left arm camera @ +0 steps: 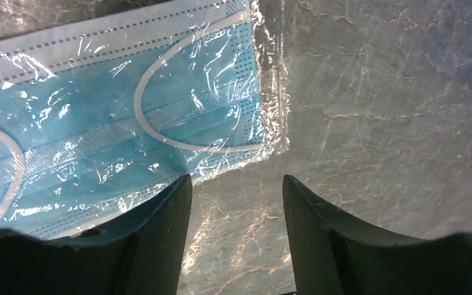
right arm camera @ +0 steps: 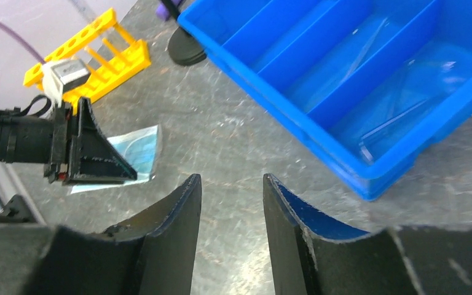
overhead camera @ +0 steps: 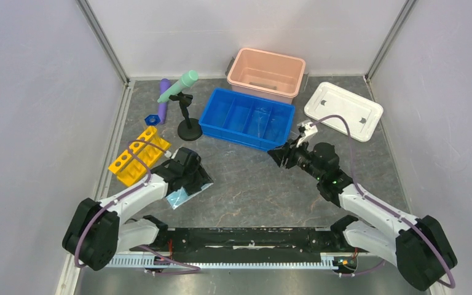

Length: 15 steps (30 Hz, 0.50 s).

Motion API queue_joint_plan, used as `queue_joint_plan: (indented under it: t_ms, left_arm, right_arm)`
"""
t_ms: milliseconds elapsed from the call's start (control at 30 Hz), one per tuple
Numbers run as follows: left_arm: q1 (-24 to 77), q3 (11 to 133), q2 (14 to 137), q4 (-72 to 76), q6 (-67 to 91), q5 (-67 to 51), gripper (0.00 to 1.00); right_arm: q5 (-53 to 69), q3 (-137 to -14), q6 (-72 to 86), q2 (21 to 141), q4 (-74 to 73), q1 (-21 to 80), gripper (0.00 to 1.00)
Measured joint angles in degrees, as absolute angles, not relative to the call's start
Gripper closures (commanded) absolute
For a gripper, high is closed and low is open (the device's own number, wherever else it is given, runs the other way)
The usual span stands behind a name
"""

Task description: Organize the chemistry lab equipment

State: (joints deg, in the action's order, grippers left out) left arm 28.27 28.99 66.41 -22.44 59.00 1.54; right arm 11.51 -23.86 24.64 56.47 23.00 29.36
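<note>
A light-blue mask [left arm camera: 117, 123] in clear wrap lies on the table under my left gripper [left arm camera: 236, 184], which is open and empty just past its corner; the mask also shows in the top view [overhead camera: 181, 195] and right wrist view [right arm camera: 136, 150]. My left gripper [overhead camera: 195, 174] sits low at the left front. The yellow tube rack [overhead camera: 137, 155] stands left of it. The black clamp stand [overhead camera: 189, 123] holds a mint-green tube [overhead camera: 178, 86]; a purple tube [overhead camera: 163, 98] and a small blue funnel [overhead camera: 152, 118] lie beside it. My right gripper [overhead camera: 281, 155] is open and empty near the blue tray's front.
The blue divided tray [overhead camera: 212, 123] stands mid-table with clear thin rods inside [right arm camera: 393, 120]. A pink bin [overhead camera: 267, 74] stands behind it and a white lid [overhead camera: 343, 110] lies to its right. Grey walls close in both sides.
</note>
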Motion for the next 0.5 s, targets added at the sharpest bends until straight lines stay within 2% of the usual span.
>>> queue_joint_plan:
  t_ms: [133,367,500]
  left_arm:
    - [28.7,31.2,65.4,-25.6,59.1,3.0,0.37]
    - [24.8,39.8,64.0,-35.4,58.7,13.0,0.38]
    - [18.2,38.1,62.0,-39.4,58.7,14.8,0.46]
  right_arm:
    - [11.3,-24.0,27.2,60.2,23.1,34.2,0.45]
    - [10.0,-26.0,31.1,70.2,25.1,42.6,0.43]
    - [9.2,-29.8,32.1,76.7,26.0,46.3,0.34]
